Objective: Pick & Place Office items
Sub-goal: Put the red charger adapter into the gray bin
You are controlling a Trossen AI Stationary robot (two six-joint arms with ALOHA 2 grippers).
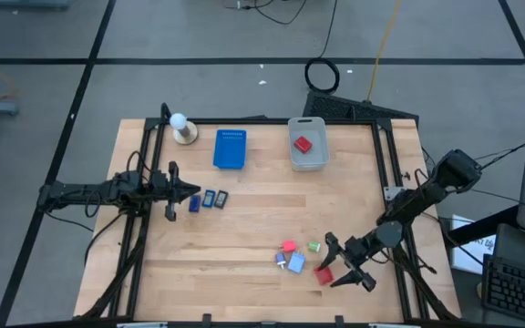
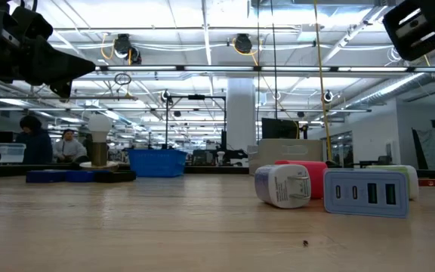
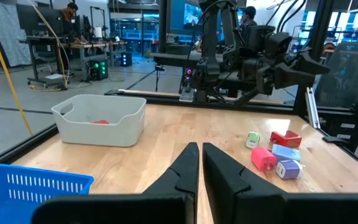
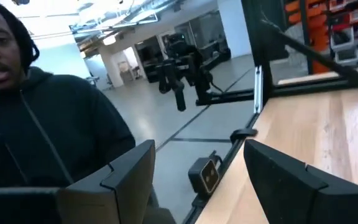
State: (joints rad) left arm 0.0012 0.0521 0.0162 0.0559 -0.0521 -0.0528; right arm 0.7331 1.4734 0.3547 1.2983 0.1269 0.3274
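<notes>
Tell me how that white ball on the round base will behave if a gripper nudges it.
The white ball on its base looks top-heavy: a round bulb on a narrow stem over a small disc, so a high push would probably tip it. Once down, the bulb could roll. It stands near the table's back edge.

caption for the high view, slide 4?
Right gripper open beside the clustered office items; left gripper shut near three blue rectangles; one red piece already binned.

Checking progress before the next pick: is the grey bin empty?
No. The grey bin holds one red block; it also shows in the left wrist view.
</notes>
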